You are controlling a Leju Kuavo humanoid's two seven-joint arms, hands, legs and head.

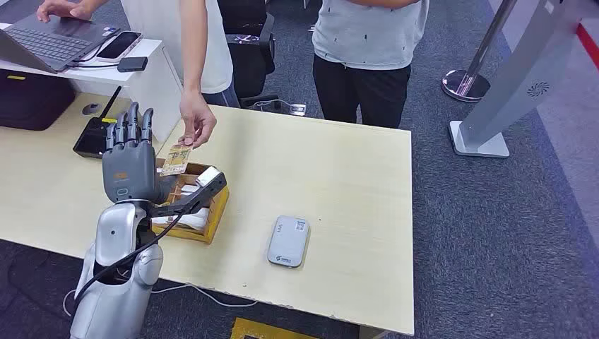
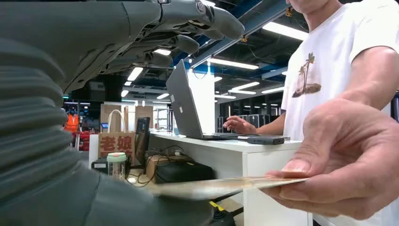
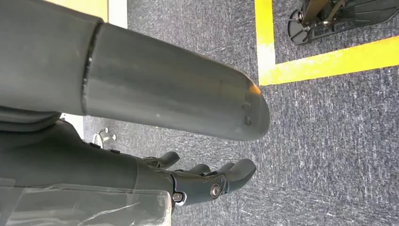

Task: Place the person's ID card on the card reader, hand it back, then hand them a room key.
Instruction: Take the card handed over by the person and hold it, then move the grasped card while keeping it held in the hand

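A person's hand (image 1: 196, 126) holds the ID card (image 1: 176, 159) by its far end, just right of my raised left hand (image 1: 129, 166). My fingers point up and apart, the thumb stretched out under the card. In the left wrist view the card (image 2: 221, 186) lies flat in the person's fingers (image 2: 348, 155), its near end over my thumb, with my left hand (image 2: 70, 70) spread above and not pinching it. The grey card reader (image 1: 288, 241) lies on the table to the right. My right hand (image 3: 202, 181) hangs over the carpet, loosely curled and holding nothing.
A wooden box (image 1: 212, 215) with white key cards sits under my left thumb. A black box with an antenna (image 1: 94, 135) stands to the left. A second person (image 1: 367, 49) stands behind the table (image 1: 339, 169). A laptop (image 1: 49, 39) and phone (image 1: 119, 44) lie on the white counter.
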